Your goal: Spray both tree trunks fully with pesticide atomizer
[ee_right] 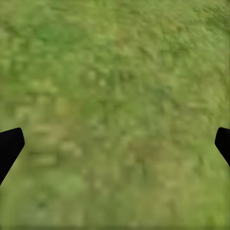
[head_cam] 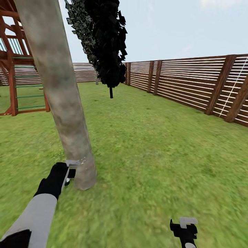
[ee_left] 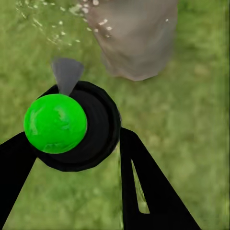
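Note:
A thick grey-tan tree trunk [head_cam: 58, 96] leans up from the lawn at the left. My left gripper [head_cam: 70, 169] is low beside its base, nearly touching the bark. In the left wrist view that gripper [ee_left: 76, 158] is shut on the pesticide atomizer [ee_left: 72, 127], a dark round bottle with a bright green top here, and its grey nozzle points up the picture, left of the trunk's foot [ee_left: 136, 38]. White pesticide specks [ee_left: 62, 24] hang over the grass and dot the bark [head_cam: 82, 160]. My right gripper [head_cam: 186, 224] is open above bare grass [ee_right: 115, 143].
A brown slat fence [head_cam: 193, 82] runs along the right and the back. A dark narrow cypress-like tree [head_cam: 106, 38] stands behind the trunk. A wooden play frame [head_cam: 13, 69] is at the far left. Open lawn [head_cam: 155, 148] stretches to the right.

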Available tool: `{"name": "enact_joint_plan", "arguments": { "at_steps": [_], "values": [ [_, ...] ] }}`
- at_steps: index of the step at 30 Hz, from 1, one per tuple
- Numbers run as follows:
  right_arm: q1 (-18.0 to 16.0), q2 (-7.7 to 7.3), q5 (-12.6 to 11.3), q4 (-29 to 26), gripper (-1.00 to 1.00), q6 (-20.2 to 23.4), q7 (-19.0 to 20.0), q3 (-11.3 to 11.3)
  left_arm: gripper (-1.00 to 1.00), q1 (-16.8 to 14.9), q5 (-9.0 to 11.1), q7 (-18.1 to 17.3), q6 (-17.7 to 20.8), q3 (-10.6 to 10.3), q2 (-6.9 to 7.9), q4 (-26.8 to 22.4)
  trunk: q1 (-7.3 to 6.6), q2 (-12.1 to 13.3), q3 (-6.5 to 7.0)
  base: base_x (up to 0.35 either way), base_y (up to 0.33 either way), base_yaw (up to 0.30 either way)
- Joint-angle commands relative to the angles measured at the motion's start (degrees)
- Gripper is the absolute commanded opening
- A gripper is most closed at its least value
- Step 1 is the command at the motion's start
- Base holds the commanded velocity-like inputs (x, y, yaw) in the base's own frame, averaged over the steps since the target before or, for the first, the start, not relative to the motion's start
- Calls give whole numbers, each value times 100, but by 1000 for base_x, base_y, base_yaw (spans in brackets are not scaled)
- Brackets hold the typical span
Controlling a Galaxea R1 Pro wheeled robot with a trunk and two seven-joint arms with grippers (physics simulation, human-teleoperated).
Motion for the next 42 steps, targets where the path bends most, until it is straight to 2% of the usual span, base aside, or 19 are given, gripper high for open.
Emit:
{"name": "enact_joint_plan", "arguments": {
  "at_steps": [1, 3, 5, 8, 10, 12, 13, 16, 18, 22, 24, 27, 29, 31, 33, 34, 37, 40, 42],
  "values": [
    [-3, 0, -53, 3, 100, -17, -10, 50, -100, -81, -54, -33, 92, 8, -7, -13, 0, -2, -6, 0, 0, 0],
    [-3, 0, -55, 3, 100, -17, -10, 45, -100, -196, -50, -40, 173, 22, 65, -16, 0, -2, -6, 0, 0, 0],
    [-3, 0, -50, 3, 100, -17, -10, 50, -100, -224, -52, -139, 213, 23, 339, -20, 0, -2, -6, 0, 0, 0],
    [-3, 0, -48, 3, 100, -17, -10, 50, -100, -230, -64, -552, 378, -23, 319, -22, 0, -2, -6, 0, 0, 0],
    [-3, 0, -49, 3, 100, -17, -8, 50, -100, -254, -75, -707, 499, -228, 188, -31, 0, -2, -6, 0, 0, 0],
    [-3, 0, -48, 3, 100, -17, -9, 50, -100, -287, -90, -741, 596, -346, 161, -32, 0, -2, -6, 0, 0, 0],
    [-3, 0, -47, 3, 100, -17, -10, 50, -100, -292, -96, -746, 678, -358, 195, -29, 0, -2, -6, 0, 0, 0],
    [-3, 0, -54, 3, 100, -17, -10, 50, -100, -282, -109, -760, 782, -373, 555, -22, 0, -2, -6, 0, 0, 0],
    [-3, 0, -53, 3, 100, -17, -10, 50, -100, -250, -96, -764, 785, -380, 610, -27, 0, -2, -6, 68, 29, 0],
    [-3, 0, -53, 3, 100, -17, -10, 50, -100, -236, -75, -765, 787, -469, 520, -11, 0, -2, -6, 265, 117, 0],
    [-3, 0, -53, 3, 100, -17, -10, 50, -100, -237, -77, -764, 791, -523, 539, 3, 0, -2, -6, 43, 17, 0],
    [-3, 0, -49, 3, 100, -17, -10, 50, -100, -230, -116, -761, 787, -524, 664, 26, 0, -2, -6, 8, 3, 0],
    [-3, 0, -47, 3, 100, -17, -10, 50, -100, -213, -96, -765, 784, -537, 849, 53, 0, -2, -6, 1, 0, 0],
    [-3, 0, -47, 3, 100, -17, -10, 50, -100, -216, -82, -765, 782, -540, 787, 58, 0, -2, -6, 0, 0, 0],
    [-3, 0, -47, 3, 100, -17, -10, 50, -100, -215, -88, -753, 769, -576, 475, 58, 0, -2, -6, 57, -72, 0],
    [-3, 0, -47, 3, 100, -17, -9, 50, -100, -215, -86, -755, 767, -579, 428, 58, 0, -2, -6, 142, -189, 0],
    [-3, 0, -47, 3, 100, -17, -10, 50, -100, -199, -82, -756, 761, -549, 483, 61, 0, -2, -6, 73, -95, 0],
    [-3, 0, -47, 3, 100, -17, -9, 50, -100, -114, -94, -725, 722, -538, 762, 259, 0, -2, -6, 7, -9, 0],
    [-3, 0, -47, 3, 100, -17, -9, 50, -100, -95, -97, -717, 695, -544, 795, 459, 0, -2, -6, 1, -1, 0]
  ]
}}
